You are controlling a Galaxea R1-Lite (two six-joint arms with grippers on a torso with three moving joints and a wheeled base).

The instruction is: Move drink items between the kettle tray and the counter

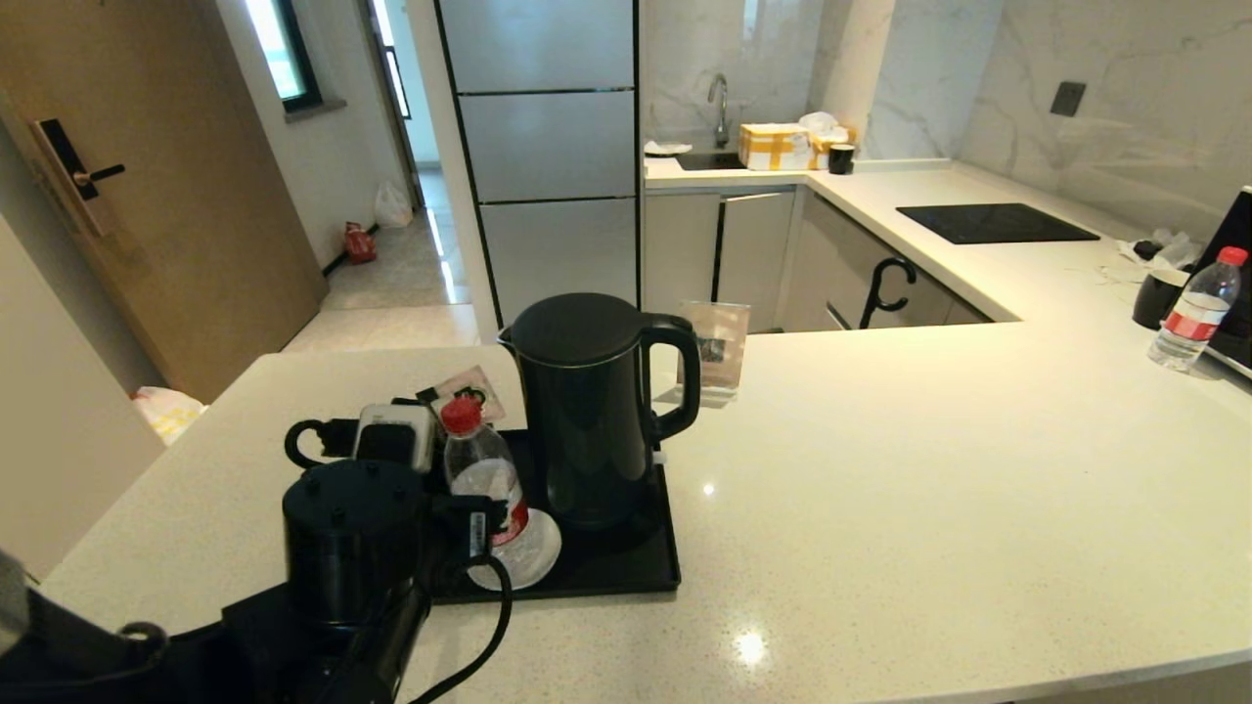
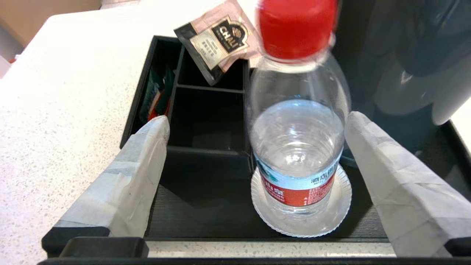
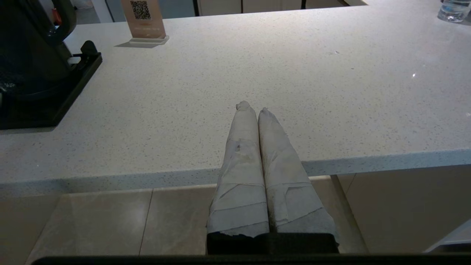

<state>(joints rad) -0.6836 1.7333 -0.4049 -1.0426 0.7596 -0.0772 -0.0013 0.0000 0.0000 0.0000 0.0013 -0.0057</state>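
A small clear water bottle (image 1: 476, 464) with a red cap stands upright on the white disc (image 2: 331, 217) at the front of the black kettle tray (image 1: 626, 572). My left gripper (image 2: 255, 123) is open around the bottle (image 2: 298, 147). One taped finger sits close beside the bottle and the other stands well apart. The tall black kettle (image 1: 585, 411) stands on the tray just behind and right of the bottle, hiding its base. My right gripper (image 3: 252, 108) is shut and empty over the front edge of the white counter (image 1: 929, 469).
The divided black box (image 2: 206, 117) holds sachets, and a tea sachet (image 2: 217, 40) leans on it. A QR sign (image 1: 717, 347) stands behind the kettle. At far right are a second bottle (image 1: 1195, 311), a black mug (image 1: 1159, 298) and the hob (image 1: 993, 223).
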